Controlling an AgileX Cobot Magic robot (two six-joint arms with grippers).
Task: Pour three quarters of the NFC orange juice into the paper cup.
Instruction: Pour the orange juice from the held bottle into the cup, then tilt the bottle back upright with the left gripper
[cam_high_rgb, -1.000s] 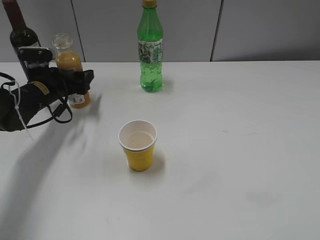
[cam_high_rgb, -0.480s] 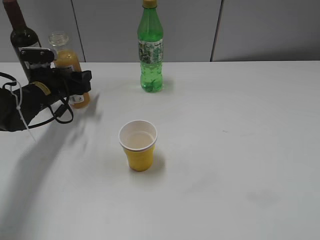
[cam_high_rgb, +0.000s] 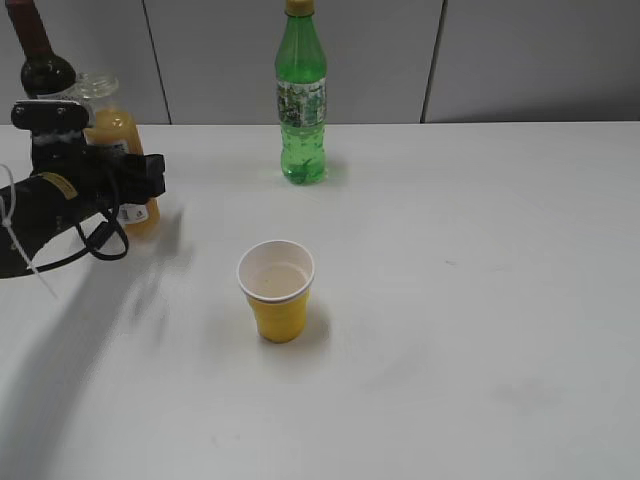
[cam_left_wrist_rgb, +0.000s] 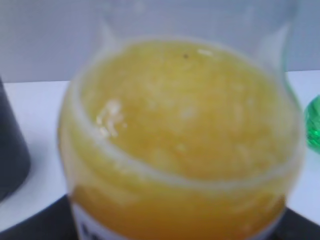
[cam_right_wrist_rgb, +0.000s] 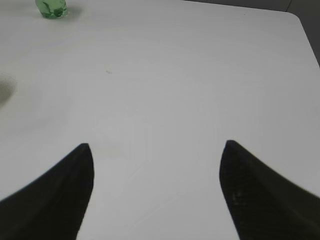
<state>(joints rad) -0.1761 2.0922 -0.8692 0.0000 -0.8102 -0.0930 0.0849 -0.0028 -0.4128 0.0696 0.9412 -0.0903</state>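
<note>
Exterior: left claw (cam_high_rgb: 135, 185) clamped on the NFC orange juice (cam_high_rgb: 120, 150) at far left, well apart from the paper cup (cam_high_rgb: 276, 290) mid-surface (cam_high_rgb: 480, 300); left wrist: juice fills the frame; right wrist: right claw (cam_right_wrist_rgb: 155, 150) spread, empty; grasp step, apparently, with carrying cupward and tipping next.

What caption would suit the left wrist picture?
Close-up of the orange juice bottle, filling the left wrist view, pulpy liquid visible through clear plastic.
</note>
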